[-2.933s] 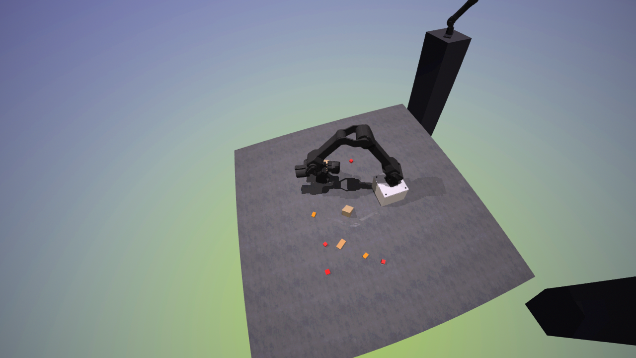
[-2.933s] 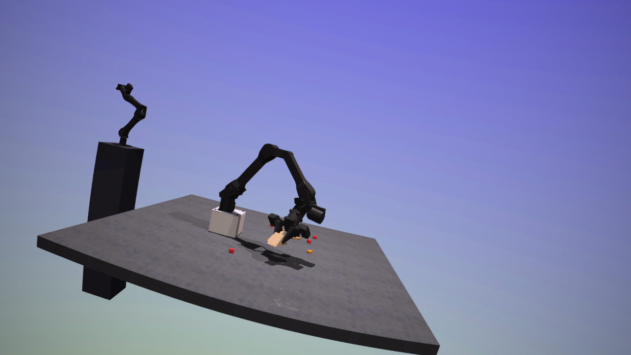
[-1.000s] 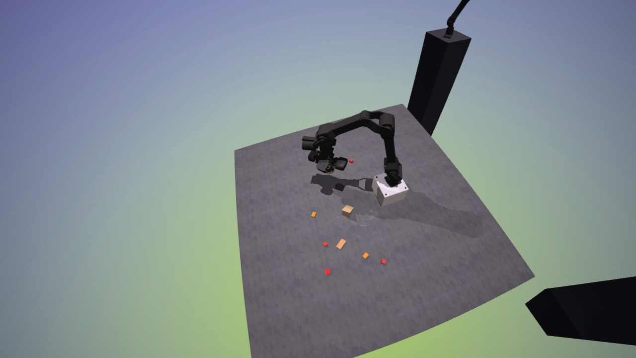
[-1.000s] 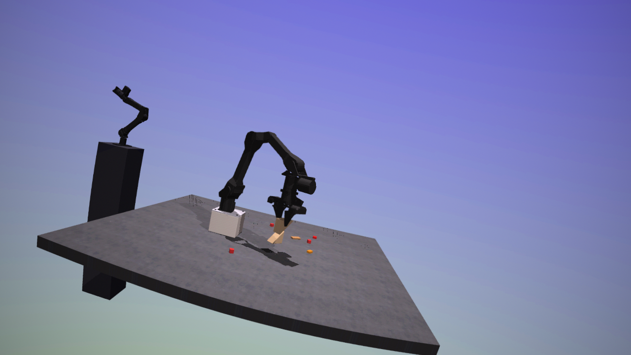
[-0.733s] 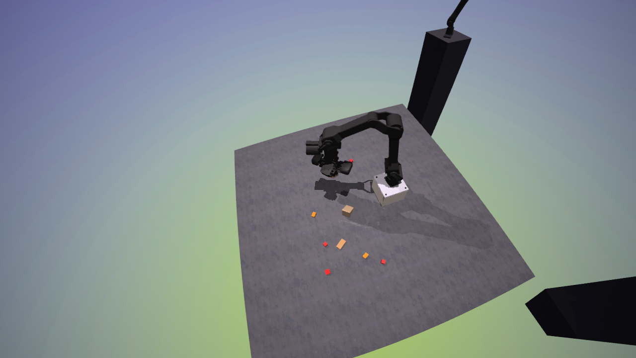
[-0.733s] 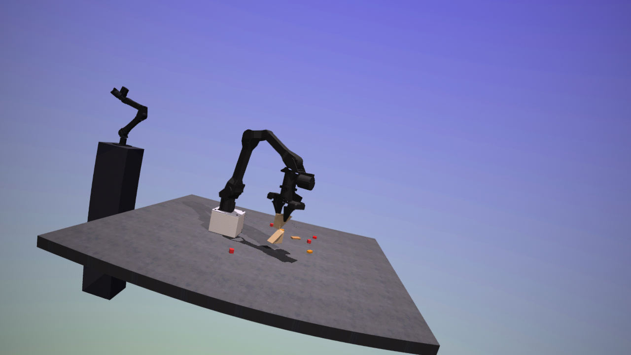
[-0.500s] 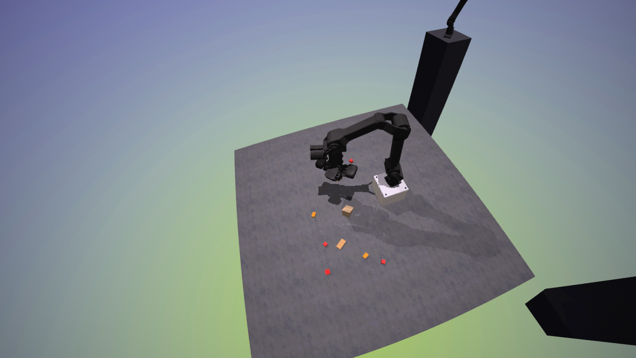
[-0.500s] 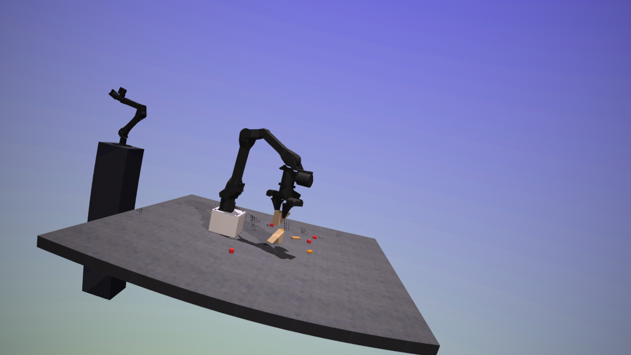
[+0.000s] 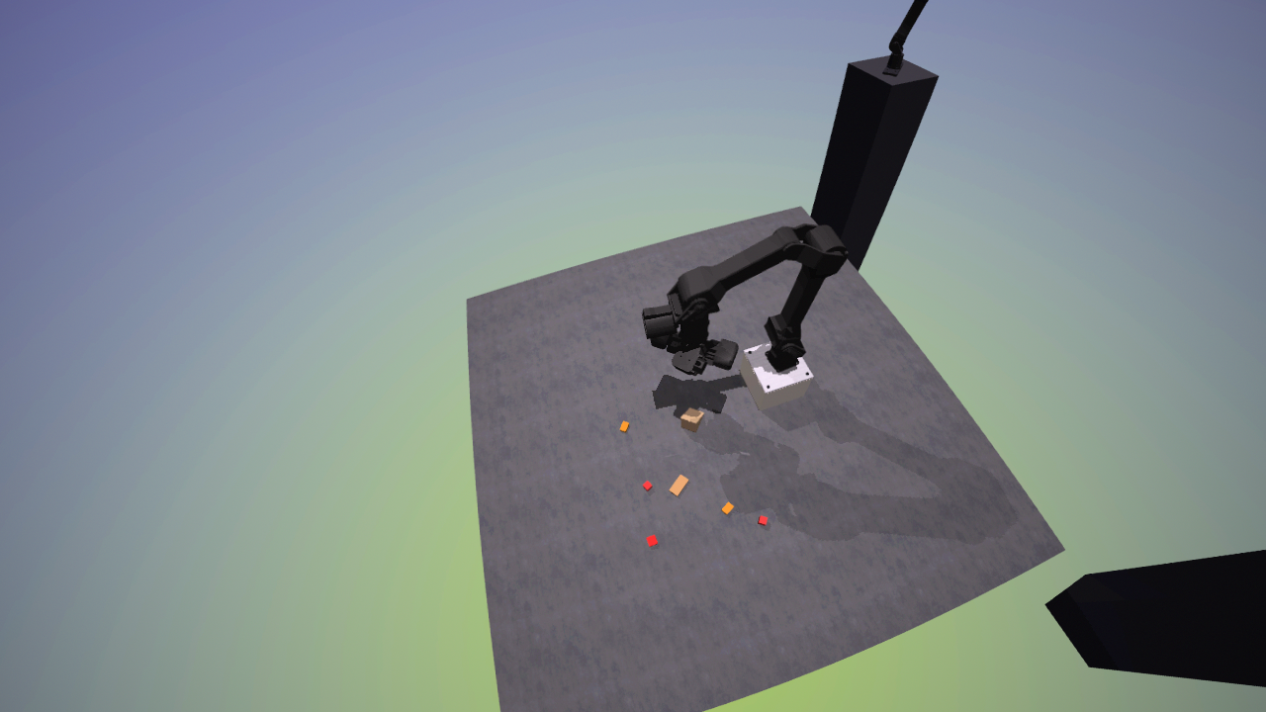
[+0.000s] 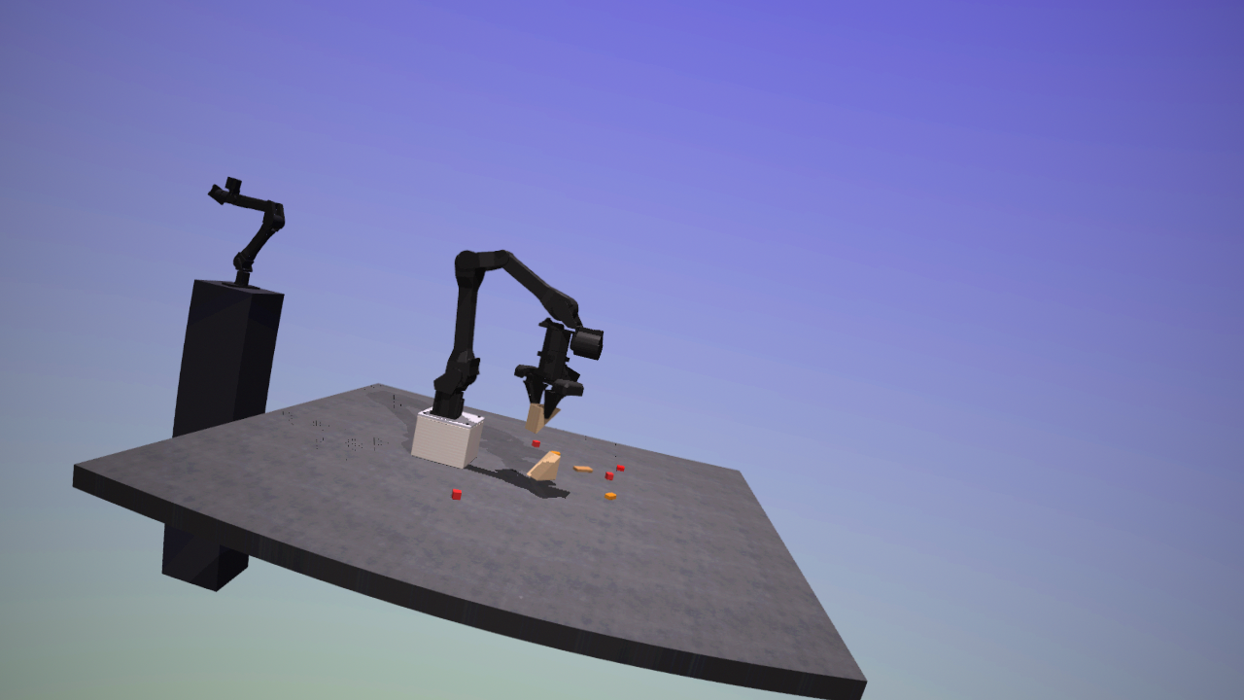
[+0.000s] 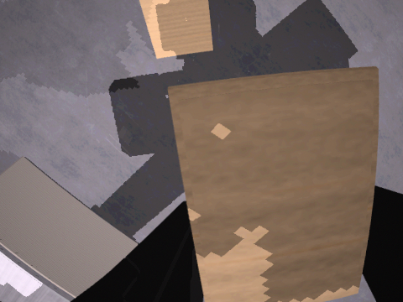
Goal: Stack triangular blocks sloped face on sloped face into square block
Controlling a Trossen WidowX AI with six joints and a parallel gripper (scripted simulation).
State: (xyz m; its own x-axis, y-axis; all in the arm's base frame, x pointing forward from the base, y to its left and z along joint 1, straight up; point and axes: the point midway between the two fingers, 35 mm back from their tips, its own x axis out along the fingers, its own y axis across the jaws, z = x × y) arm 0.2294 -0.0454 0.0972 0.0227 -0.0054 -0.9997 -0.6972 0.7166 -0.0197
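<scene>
My gripper (image 9: 703, 361) (image 10: 542, 408) (image 11: 269, 204) is shut on one tan triangular block (image 10: 534, 418) (image 11: 277, 164), holding it in the air above the table. In the top view the gripper hides this block. In the wrist view a broad face of it fills the middle and right, between the black fingers. The other triangular block (image 9: 691, 420) (image 10: 546, 467) (image 11: 186, 31) rests on the table, partly in the arm's shadow, below the held block in the exterior view. Its slope shows there, descending toward the left. The two blocks are apart.
A flat tan block (image 9: 678, 485) (image 10: 582, 469) lies near the lower block. Small orange blocks (image 9: 624, 426) (image 9: 727, 508) and red cubes (image 9: 647, 485) (image 9: 651, 540) (image 9: 763, 520) lie around; another red cube (image 10: 456, 494) lies near the white base box (image 9: 778, 394) (image 10: 445, 441) (image 11: 63, 226).
</scene>
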